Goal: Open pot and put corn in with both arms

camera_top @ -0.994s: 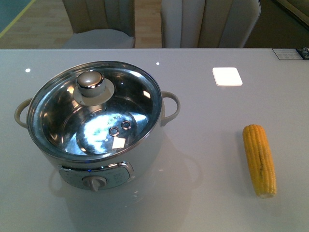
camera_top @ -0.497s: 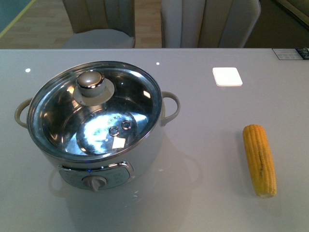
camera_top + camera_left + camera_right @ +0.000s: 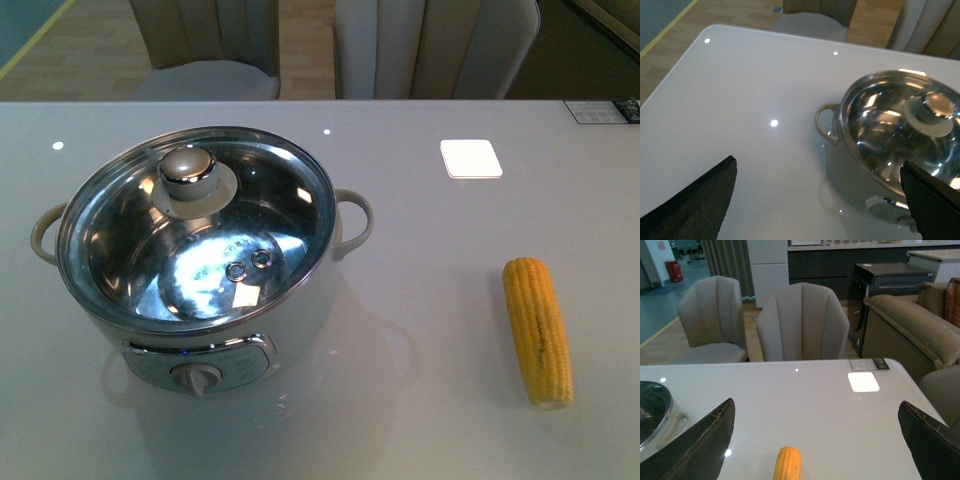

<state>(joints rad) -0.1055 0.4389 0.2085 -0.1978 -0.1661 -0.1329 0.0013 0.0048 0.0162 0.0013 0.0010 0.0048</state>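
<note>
The white pot (image 3: 200, 300) stands at the left of the grey table, with beige loop handles and a front knob (image 3: 197, 378). A glass lid (image 3: 270, 200) with a beige knob (image 3: 188, 170) covers it. The yellow corn (image 3: 538, 330) lies on the table at the right, lengthwise toward me. Neither arm shows in the front view. My left gripper (image 3: 817, 200) is open and empty above the table beside the pot (image 3: 860, 175). My right gripper (image 3: 817, 440) is open and empty, with the corn (image 3: 788, 464) between its jaws, below them.
A white square coaster (image 3: 470, 158) lies at the back right of the table (image 3: 420, 300). Two beige chairs (image 3: 430, 45) stand behind the far edge. A small dark card (image 3: 600, 110) lies at the far right corner.
</note>
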